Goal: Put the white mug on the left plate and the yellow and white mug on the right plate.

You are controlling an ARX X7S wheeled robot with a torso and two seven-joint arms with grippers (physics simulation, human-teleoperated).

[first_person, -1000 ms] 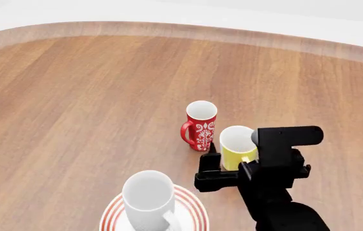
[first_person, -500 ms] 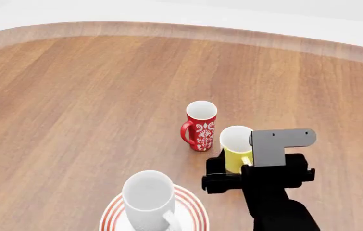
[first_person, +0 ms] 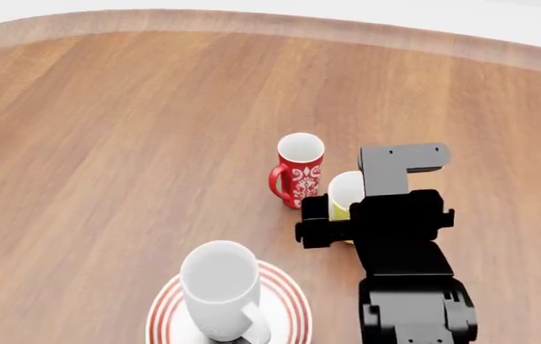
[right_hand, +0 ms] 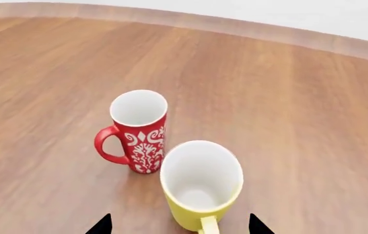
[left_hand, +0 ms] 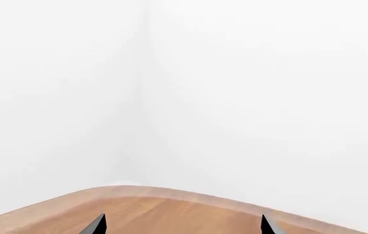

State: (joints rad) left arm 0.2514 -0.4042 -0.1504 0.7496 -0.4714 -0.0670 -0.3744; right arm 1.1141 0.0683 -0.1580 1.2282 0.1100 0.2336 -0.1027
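Wooden tabletop (first_person: 107,143) carrying the white mug (first_person: 218,290), upright on the left plate (first_person: 284,312). Right hand (right_hand: 178,225), fingers spread wide, hangs over the yellow and white mug (right_hand: 201,183), which stands just beside a red patterned mug (right_hand: 138,127). Left hand (left_hand: 182,226) is spread apart, gripping nothing. Right plate is out of view.

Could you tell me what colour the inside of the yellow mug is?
White inside the yellow and white mug; the right wrist view shows it best.

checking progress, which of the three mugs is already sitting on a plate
The white mug, the big plain one, stands on the left plate. The yellow and white mug and the red mug stand on bare table.
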